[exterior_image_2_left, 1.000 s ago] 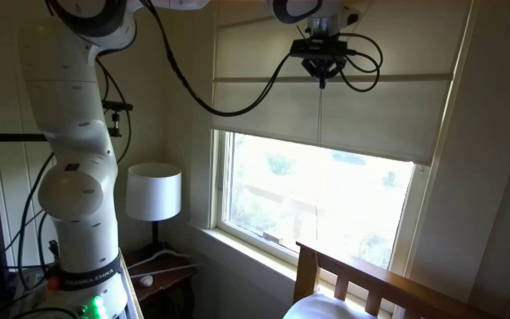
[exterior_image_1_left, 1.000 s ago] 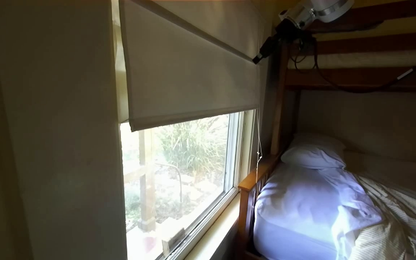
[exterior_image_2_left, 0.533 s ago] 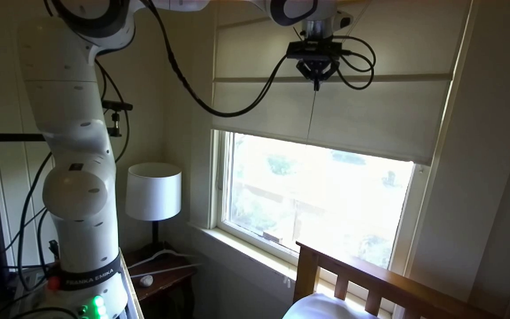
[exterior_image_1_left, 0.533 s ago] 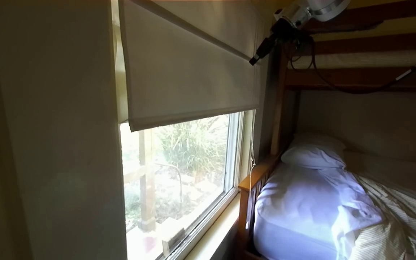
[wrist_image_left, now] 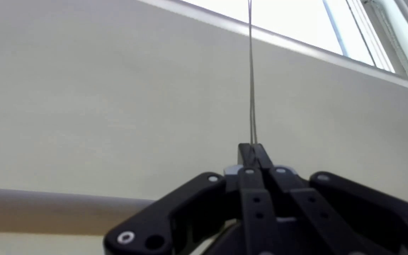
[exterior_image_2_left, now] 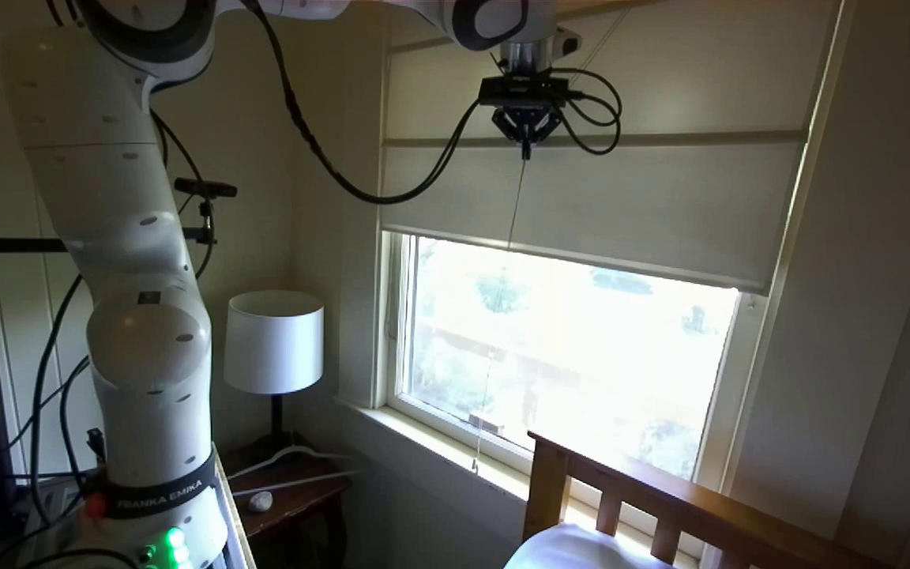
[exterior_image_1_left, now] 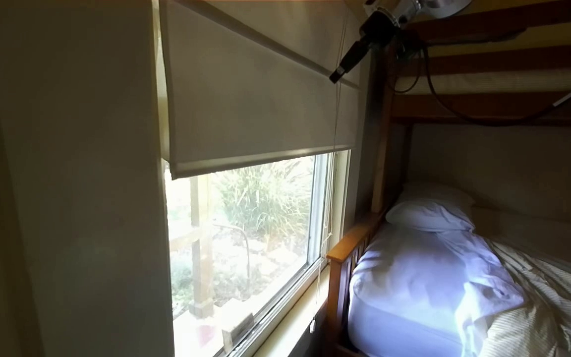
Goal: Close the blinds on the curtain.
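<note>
The blinds point(exterior_image_1_left: 256, 104) are a beige-grey fabric shade covering the upper part of the window in both exterior views point(exterior_image_2_left: 644, 205). Their straight bottom edge hangs above the lower glass. In the wrist view the shade point(wrist_image_left: 119, 106) fills most of the background. My gripper point(wrist_image_left: 252, 147) is shut on a thin doubled cord point(wrist_image_left: 251, 81) that runs away from the fingertips past the shade's bottom edge. In an exterior view the gripper point(exterior_image_2_left: 526, 154) points down in front of the shade, and the cord point(exterior_image_2_left: 515, 205) hangs below it. The gripper point(exterior_image_1_left: 336, 77) also shows near the shade's far side.
A wooden bunk bed point(exterior_image_1_left: 355, 240) with white bedding stands beside the window; its end rail point(exterior_image_2_left: 660, 486) is below the glass. A white lamp point(exterior_image_2_left: 274, 344) stands on a small table near the robot base. A black cable loop point(exterior_image_2_left: 400, 197) hangs from the arm.
My gripper has moved left in both exterior views and slightly up, still holding the cord. The cord's hanging end has swung left too. The shade's bottom edge has shifted only slightly.
</note>
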Motion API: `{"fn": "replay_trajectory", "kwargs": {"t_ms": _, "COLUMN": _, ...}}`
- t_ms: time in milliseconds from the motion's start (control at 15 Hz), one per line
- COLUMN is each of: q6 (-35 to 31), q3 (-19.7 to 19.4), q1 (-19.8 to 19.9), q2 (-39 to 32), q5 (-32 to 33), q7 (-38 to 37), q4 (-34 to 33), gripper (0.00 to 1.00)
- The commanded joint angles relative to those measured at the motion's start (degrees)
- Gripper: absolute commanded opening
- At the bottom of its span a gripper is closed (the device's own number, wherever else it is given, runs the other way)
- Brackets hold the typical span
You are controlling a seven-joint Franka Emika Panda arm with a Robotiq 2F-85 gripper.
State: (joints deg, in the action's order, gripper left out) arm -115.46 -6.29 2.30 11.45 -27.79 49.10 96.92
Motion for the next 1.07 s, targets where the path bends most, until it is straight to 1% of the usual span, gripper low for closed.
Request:
{"fn": "replay_trajectory", "kwargs": {"t_ms": 0, "q6": -0.9, "q3": 0.8, "q1": -3.8, "q2": 1.6, "q5": -4.8, "q7": 2.5, "q4": 8.8, "gripper": 0.00}}
{"fn": "replay_trajectory", "kwargs": {"t_ms": 133, "q6": -2.8, "q3": 0.8, "q1": -4.6, "q2": 1.4, "q5": -7.5, "q7": 3.4, "q4": 10.2, "gripper": 0.00}}
{"fn": "replay_trajectory", "kwargs": {"t_ms": 267, "q6": -4.0, "q3": 1.2, "q1": -4.5, "q2": 1.0, "q5": -7.5, "q7": 2.0, "q4": 10.9, "gripper": 0.00}}
{"fn": "replay_trajectory", "kwargs": {"t_ms": 333, "q6": -3.9, "q3": 1.3, "q1": -4.1, "q2": 0.7, "q5": -6.1, "q7": 0.5, "q4": 10.3, "gripper": 0.00}}
{"fn": "replay_trajectory", "kwargs": {"t_ms": 533, "q6": -11.2, "q3": 1.6, "q1": -3.0, "q2": 1.5, "q5": -1.9, "q7": -2.1, "q4": 7.9, "gripper": 0.00}}
{"fn": "replay_trajectory", "kwargs": {"t_ms": 800, "q6": -18.0, "q3": 2.0, "q1": -2.8, "q2": 2.9, "q5": 3.1, "q7": -4.2, "q4": 5.3, "gripper": 0.00}}
{"fn": "replay_trajectory", "kwargs": {"t_ms": 1000, "q6": -24.3, "q3": 1.6, "q1": -2.1, "q2": 4.3, "q5": 6.9, "q7": -8.5, "q4": 3.6, "gripper": 0.00}}
